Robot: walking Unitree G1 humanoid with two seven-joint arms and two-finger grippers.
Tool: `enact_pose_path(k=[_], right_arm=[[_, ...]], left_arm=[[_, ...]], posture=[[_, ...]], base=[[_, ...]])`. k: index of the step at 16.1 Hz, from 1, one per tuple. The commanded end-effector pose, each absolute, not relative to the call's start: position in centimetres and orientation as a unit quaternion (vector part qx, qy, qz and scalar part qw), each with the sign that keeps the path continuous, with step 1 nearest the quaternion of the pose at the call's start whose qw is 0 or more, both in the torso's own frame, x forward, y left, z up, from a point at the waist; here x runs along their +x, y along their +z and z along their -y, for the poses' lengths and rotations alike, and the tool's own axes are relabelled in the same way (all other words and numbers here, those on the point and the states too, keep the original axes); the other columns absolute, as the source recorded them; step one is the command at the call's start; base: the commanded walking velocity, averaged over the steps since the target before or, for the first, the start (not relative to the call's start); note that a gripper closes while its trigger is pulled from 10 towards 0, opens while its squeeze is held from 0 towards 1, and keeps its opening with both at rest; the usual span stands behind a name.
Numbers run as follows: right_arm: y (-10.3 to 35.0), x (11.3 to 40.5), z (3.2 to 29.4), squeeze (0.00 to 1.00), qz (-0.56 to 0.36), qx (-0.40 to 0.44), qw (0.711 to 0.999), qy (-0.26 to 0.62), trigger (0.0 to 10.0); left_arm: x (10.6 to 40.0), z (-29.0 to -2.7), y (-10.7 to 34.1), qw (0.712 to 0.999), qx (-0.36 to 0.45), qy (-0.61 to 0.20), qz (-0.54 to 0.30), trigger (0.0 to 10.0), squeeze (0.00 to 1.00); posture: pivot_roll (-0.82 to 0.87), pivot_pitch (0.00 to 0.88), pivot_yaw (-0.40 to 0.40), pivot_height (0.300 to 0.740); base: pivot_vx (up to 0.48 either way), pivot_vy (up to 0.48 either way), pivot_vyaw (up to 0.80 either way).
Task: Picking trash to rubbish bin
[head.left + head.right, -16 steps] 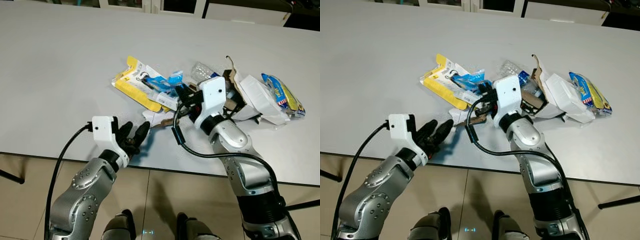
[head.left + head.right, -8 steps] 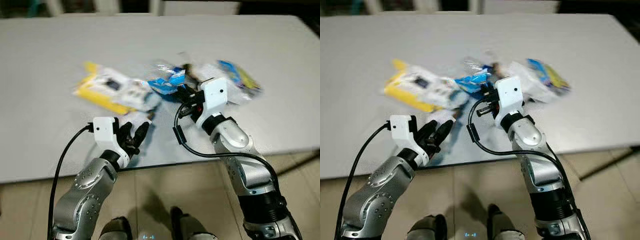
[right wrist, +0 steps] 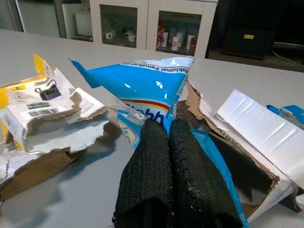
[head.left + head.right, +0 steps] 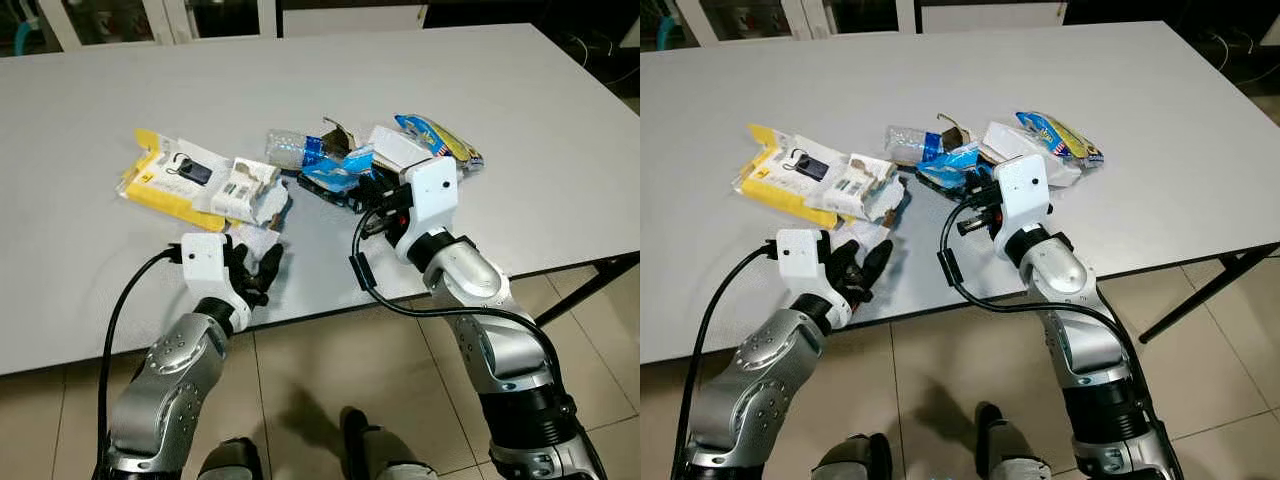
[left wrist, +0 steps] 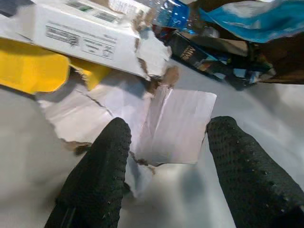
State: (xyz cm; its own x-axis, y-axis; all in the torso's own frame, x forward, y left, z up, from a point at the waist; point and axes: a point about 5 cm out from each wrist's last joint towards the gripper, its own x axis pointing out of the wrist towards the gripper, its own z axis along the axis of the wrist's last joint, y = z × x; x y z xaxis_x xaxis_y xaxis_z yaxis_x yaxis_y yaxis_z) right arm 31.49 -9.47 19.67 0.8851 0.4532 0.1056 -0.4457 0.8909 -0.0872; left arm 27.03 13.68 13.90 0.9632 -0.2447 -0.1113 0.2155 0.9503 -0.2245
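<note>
Right gripper (image 3: 166,137) now holds pinched blue wrapper (image 3: 147,90) above tabletop (image 4: 100,300); left gripper (image 5: 164,142) wide open straddling torn paper (image 5: 175,126) near front edge.

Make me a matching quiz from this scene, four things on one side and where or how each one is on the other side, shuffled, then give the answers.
1. blue wrapper
2. torn white paper
3. yellow package
4. clear plastic bottle

A. leftmost in the pile
B. pinched by the right gripper
C. lying behind the blue wrapper
D. between the open fingers of the left gripper

Pairs: 1-B, 2-D, 3-A, 4-C
</note>
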Motion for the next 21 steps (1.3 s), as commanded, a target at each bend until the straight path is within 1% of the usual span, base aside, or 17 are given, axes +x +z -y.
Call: enact_pose_path(k=[1, 5, 6, 9, 11, 19, 20, 21], right_arm=[[19.8, 31.2, 9.7, 0.0, 0.071, -0.034, 0.97, 0.23, 10.0], [19.6, 31.1, 9.7, 0.0, 0.068, -0.036, 0.97, 0.232, 10.0], [19.6, 31.1, 9.7, 0.0, 0.067, -0.036, 0.97, 0.233, 10.0], [19.6, 31.1, 9.8, 0.0, 0.068, -0.037, 0.969, 0.233, 10.0], [19.5, 31.1, 9.8, 0.0, 0.067, -0.039, 0.969, 0.233, 10.0], [19.5, 30.9, 9.7, 0.0, 0.068, -0.038, 0.969, 0.233, 10.0], [19.5, 30.9, 9.7, 0.0, 0.069, -0.039, 0.969, 0.233, 10.0], [19.5, 30.9, 9.8, 0.0, 0.07, -0.039, 0.969, 0.233, 10.0]], left_arm=[[27.2, -14.1, 13.9, 0.988, -0.102, -0.097, -0.066, 10.0, 0.0], [27.5, -14.7, 14.2, 0.987, -0.129, -0.078, -0.048, 10.0, 0.0], [27.6, -15.1, 13.9, 0.989, -0.122, -0.062, -0.06, 10.0, 0.0], [27.7, -15.6, 14.0, 0.989, -0.132, -0.053, -0.051, 10.0, 0.0], [27.8, -15.6, 13.8, 0.989, -0.13, -0.052, -0.056, 10.0, 0.0], [27.7, -15.0, 13.1, 0.988, -0.123, -0.063, -0.074, 10.0, 0.0], [27.6, -15.0, 13.1, 0.987, -0.129, -0.061, -0.07, 10.0, 1.0], [27.6, -15.2, 13.1, 0.988, -0.132, -0.055, -0.065, 10.0, 1.0]], posture=[[-0.07, 0.184, -0.014, 0.74], [-0.07, 0.187, -0.015, 0.74], [-0.07, 0.187, -0.016, 0.74], [-0.08, 0.186, -0.016, 0.74], [-0.08, 0.186, -0.016, 0.74], [-0.08, 0.187, -0.015, 0.74], [-0.08, 0.192, -0.016, 0.74], [-0.08, 0.194, -0.016, 0.74]], base=[[0.0, 0.0, 0.0], [0.0, 0.0, 0.0], [0.0, 0.0, 0.0], [0.389, 0.2, 0.0], [0.332, 0.0, 0.0], [0.0, 0.0, 0.0], [0.0, 0.0, 0.0], [0.0, 0.0, 0.0]])
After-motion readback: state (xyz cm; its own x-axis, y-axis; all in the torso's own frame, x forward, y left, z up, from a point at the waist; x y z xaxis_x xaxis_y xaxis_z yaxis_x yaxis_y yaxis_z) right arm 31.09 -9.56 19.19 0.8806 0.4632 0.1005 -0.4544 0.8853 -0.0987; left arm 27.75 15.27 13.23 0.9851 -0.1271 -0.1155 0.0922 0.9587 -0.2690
